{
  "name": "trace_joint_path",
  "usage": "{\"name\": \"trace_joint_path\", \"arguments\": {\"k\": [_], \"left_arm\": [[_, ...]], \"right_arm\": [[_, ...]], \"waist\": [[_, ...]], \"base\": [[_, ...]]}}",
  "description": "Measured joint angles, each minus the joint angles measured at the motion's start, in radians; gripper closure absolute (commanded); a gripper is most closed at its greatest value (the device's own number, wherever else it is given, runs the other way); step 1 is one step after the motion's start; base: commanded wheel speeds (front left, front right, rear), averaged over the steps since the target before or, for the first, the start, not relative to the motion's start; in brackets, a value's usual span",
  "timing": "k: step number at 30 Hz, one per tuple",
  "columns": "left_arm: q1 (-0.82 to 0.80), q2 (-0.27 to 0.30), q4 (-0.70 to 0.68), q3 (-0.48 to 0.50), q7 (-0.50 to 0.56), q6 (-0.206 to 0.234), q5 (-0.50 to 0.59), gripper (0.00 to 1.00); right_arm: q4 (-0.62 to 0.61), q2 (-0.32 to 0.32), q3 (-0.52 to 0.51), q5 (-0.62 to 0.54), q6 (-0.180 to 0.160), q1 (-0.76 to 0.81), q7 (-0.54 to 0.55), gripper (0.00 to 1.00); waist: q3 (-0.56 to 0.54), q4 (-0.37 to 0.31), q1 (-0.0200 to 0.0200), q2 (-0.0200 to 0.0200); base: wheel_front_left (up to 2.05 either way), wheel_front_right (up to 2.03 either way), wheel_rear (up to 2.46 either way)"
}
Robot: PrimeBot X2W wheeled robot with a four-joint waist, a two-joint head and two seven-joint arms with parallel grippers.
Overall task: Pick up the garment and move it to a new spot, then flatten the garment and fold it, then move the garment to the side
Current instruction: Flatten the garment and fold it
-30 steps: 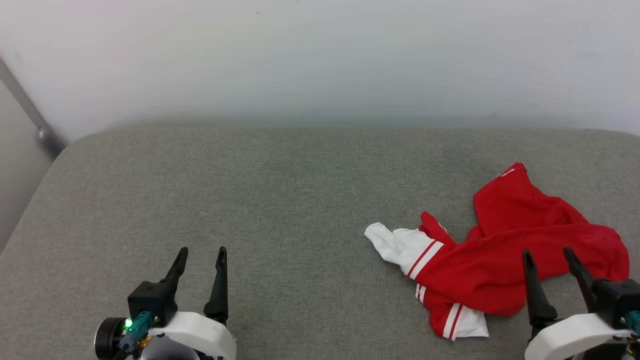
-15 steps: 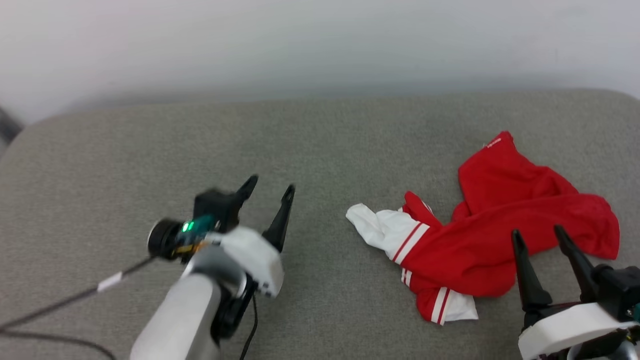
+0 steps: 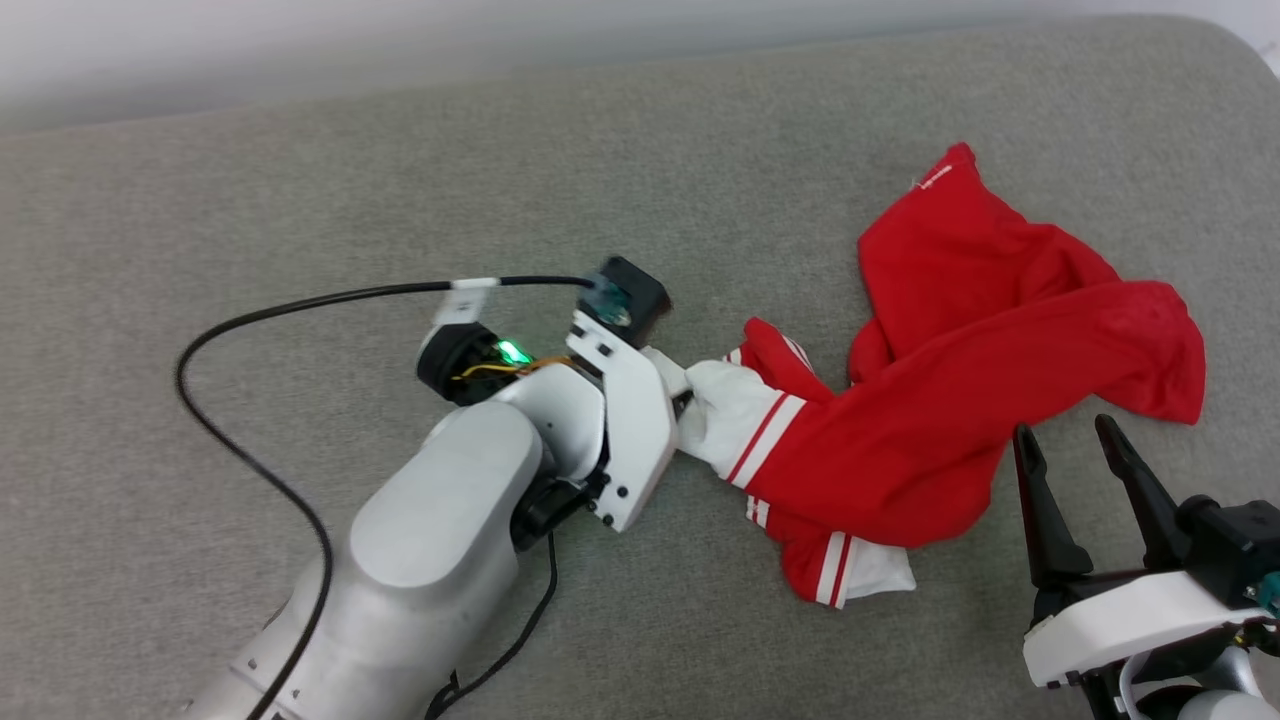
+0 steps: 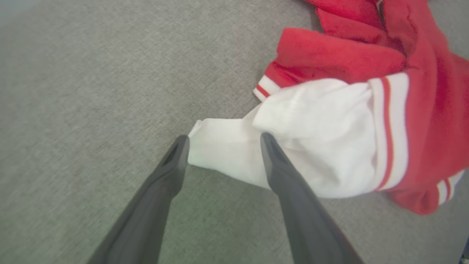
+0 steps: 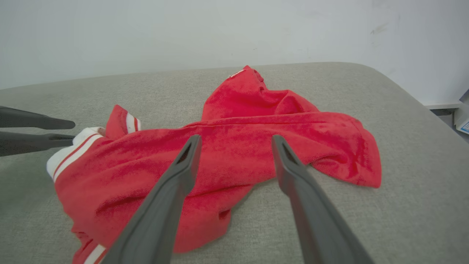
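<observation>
left gripper [image 4: 223, 141] has swung in from 7 o'clock to the crumpled red-and-white jersey garment [image 3: 960, 400]. Its fingers are apart, straddling the white sleeve tip, not clamped. The garment lies at 3 o'clock on the grey fabric cushion [image 3: 300, 200]. right gripper [image 3: 1062, 428] is at 5 o'clock, fingers apart, empty.

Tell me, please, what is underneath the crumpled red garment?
The garment rests on the grey cushion; a white sleeve pokes out from beneath its red folds. Anything else under the bunched cloth is covered.
</observation>
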Motion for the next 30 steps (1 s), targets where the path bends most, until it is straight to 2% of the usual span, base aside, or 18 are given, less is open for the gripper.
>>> {"name": "trace_joint_path", "arguments": {"k": [4,8,9,10,11,12,14,18,22,25,28,29,30], "left_arm": [[-0.047,0.027,0.044,-0.125,0.103,-0.002,-0.074,0.0],[-0.102,0.046,0.062,-0.201,0.211,0.0,-0.179,0.0],[-0.111,0.051,0.064,-0.214,0.224,0.001,-0.196,0.13],[-0.118,0.055,0.065,-0.229,0.232,0.001,-0.206,0.67],[-0.124,0.059,0.066,-0.243,0.235,0.001,-0.215,0.67],[-0.127,0.062,0.067,-0.251,0.234,0.0,-0.224,1.0],[-0.132,0.07,0.077,-0.263,0.205,0.0,-0.225,1.0],[-0.135,0.071,0.104,-0.254,0.065,-0.001,-0.201,1.0],[-0.136,0.09,0.094,-0.199,-0.078,0.044,-0.188,1.0],[-0.11,0.119,0.047,-0.139,-0.156,0.073,-0.221,1.0],[-0.031,0.172,-0.006,-0.081,-0.216,0.118,-0.257,1.0],[0.039,0.217,-0.049,-0.039,-0.25,0.16,-0.287,1.0],[0.077,0.238,-0.072,-0.02,-0.265,0.182,-0.299,1.0]], "right_arm": [[0.027,0.0,0.004,0.014,0.0,-0.011,-0.016,0.0],[0.045,0.0,0.005,0.02,0.0,-0.022,-0.028,0.0],[0.05,0.0,0.005,0.023,0.0,-0.022,-0.029,0.0],[0.053,0.0,0.004,0.025,0.0,-0.022,-0.03,0.0],[0.055,0.0,0.004,0.025,0.0,-0.022,-0.033,0.0],[0.058,0.0,0.004,0.026,0.0,-0.022,-0.034,0.0],[0.062,0.0,0.002,0.028,0.0,-0.025,-0.038,0.0],[0.068,0.0,-0.018,0.03,0.0,-0.026,-0.037,0.0],[0.066,0.0,-0.046,0.024,0.0,-0.016,-0.025,0.0],[0.057,0.0,-0.066,0.016,0.0,-0.005,-0.007,0.0],[0.048,0.0,-0.08,0.015,0.0,0.01,0.007,0.0],[0.044,0.0,-0.086,0.015,0.0,0.021,0.016,0.0],[0.044,0.001,-0.089,0.015,0.0,0.024,0.02,0.0]], "waist": [[0.029,-0.025,0.0001,0.0],[0.042,-0.04,0.0,0.0],[0.042,-0.041,0.0,0.0],[0.042,-0.042,0.0,0.0],[0.042,-0.042,0.0,0.0],[0.042,-0.042,-0.0001,0.0],[0.042,-0.039,0.0,0.0],[0.03,-0.02,0.0,0.0],[0.001,0.012,0.0,0.0],[-0.025,0.044,-0.0001,0.0],[-0.05,0.079,-0.0001,0.0],[-0.068,0.103,-0.0001,0.0],[-0.078,0.112,-0.0001,0.0]], "base": [[0.0,0.0,0.0],[0.0,0.0,0.0],[0.0,0.0,0.0],[0.0,0.0,0.0],[0.0,0.0,0.0],[0.0,0.0,0.0],[0.0,0.0,0.0],[0.0,0.0,0.0],[0.0,0.0,0.0],[0.0,0.0,0.0],[0.0,0.0,0.0],[0.0,0.0,0.0],[0.0,0.0,0.0]]}}
